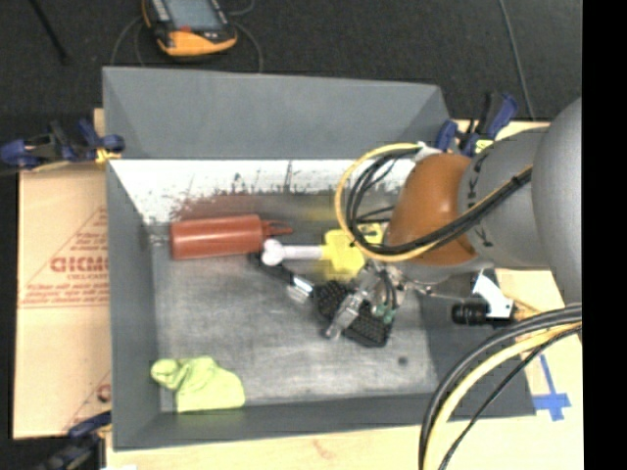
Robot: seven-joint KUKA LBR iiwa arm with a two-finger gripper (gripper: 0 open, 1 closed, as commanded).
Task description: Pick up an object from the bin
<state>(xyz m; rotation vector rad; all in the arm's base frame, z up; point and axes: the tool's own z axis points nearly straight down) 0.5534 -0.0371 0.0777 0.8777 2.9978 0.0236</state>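
My gripper (pixel 345 313) is low in the bin's right half, right over a black ridged object (pixel 364 329) that lies on the floor there. Whether it touches that object I cannot tell. Just to its upper left lies a white-handled tool with a yellow block end (pixel 338 253). A small black and silver piece (pixel 299 289) sits just left of the gripper. Along the back wall a red squeeze bottle (pixel 217 236) lies on its side, its nozzle pointing right.
A crumpled yellow-green cloth (pixel 199 383) lies in the front left corner. The arm with its orange cover and looped cables hangs over the bin's right side. Bare floor stretches across the middle and front.
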